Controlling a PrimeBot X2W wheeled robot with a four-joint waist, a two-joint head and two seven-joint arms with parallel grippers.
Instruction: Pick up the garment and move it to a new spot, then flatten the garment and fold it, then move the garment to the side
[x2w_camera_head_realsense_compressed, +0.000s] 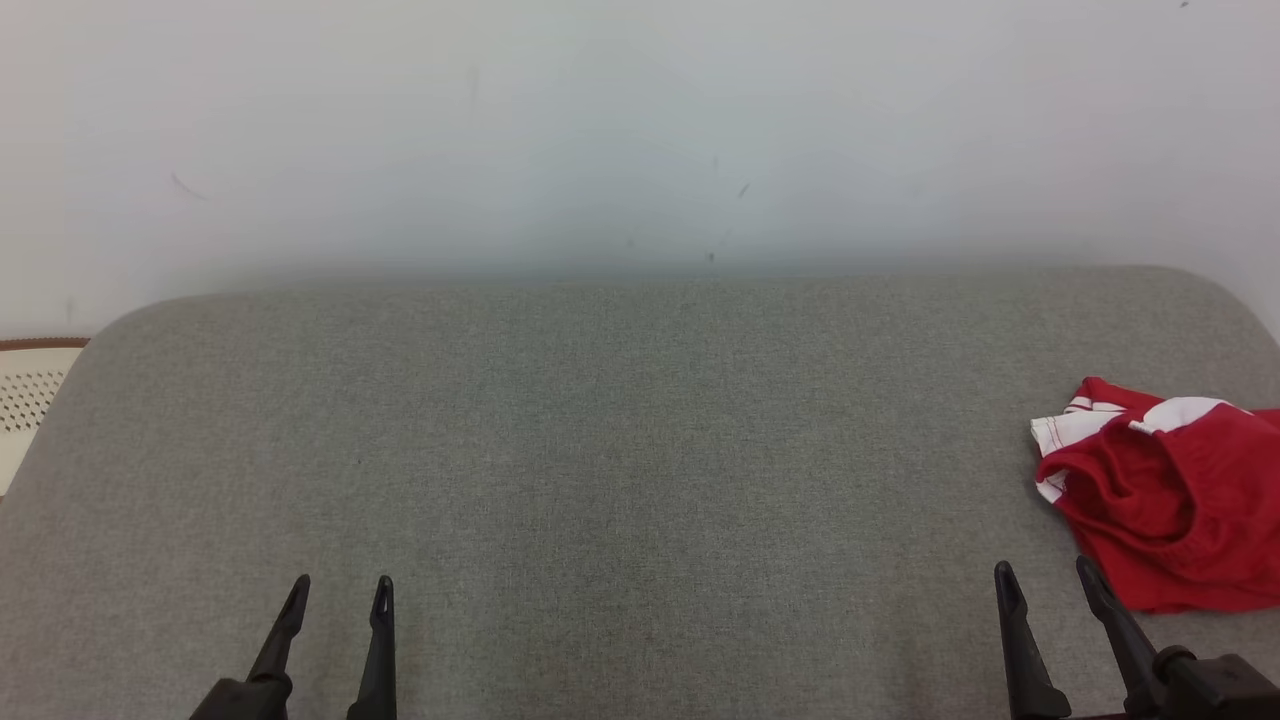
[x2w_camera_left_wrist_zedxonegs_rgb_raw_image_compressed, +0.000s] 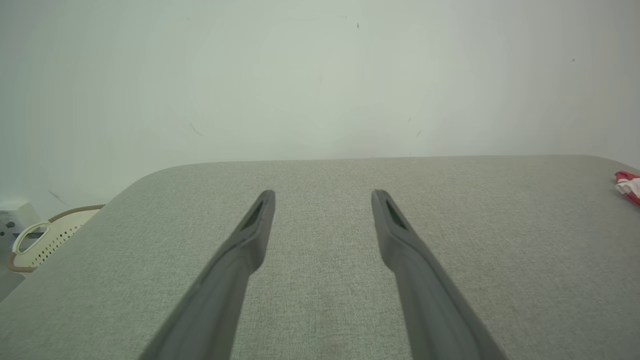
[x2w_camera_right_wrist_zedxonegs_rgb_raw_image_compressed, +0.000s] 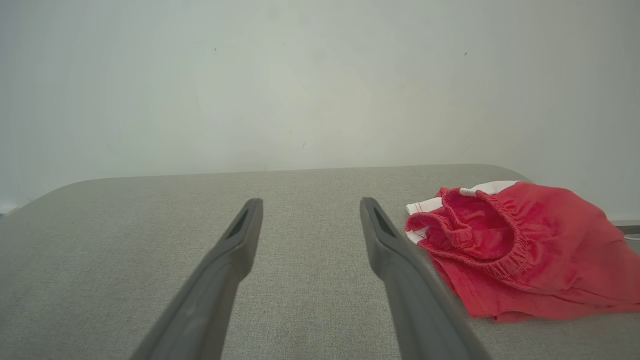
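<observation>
A: Where did the garment (x2w_camera_head_realsense_compressed: 1170, 495) lie at that moment?

B: At the far right of the grey padded surface (x2w_camera_head_realsense_compressed: 620, 430), bunched up in a heap. It was red cloth with white trim, an elastic waistband gaping open. The head view's right edge cut part of it off.

A: And the right gripper (x2w_camera_head_realsense_compressed: 1044, 565)?

B: Low in the head view at the right, its 2 dark fingers spread apart and pointing toward the wall (x2w_camera_head_realsense_compressed: 640, 120). The right wrist view showed bare grey fabric in the gap between them. The garment sat just to the right of that gripper; the nearer finger's tip came close to the heap's near-left edge, but I could not tell whether it touched the cloth.

A: What about the left gripper (x2w_camera_head_realsense_compressed: 344, 581)?

B: Down at the lower left, well apart from the garment, fingers likewise parted with grey fabric showing between them in the left wrist view. From that camera the garment appeared as a small red-and-white scrap at the right border.

A: Anything else around?

B: A cream perforated basket (x2w_camera_head_realsense_compressed: 25, 395) with a brown rim, beyond the surface's left corner — partly visible. Behind everything stood the pale wall, carrying a few faint scuffs. The surface itself had rounded far corners.
</observation>
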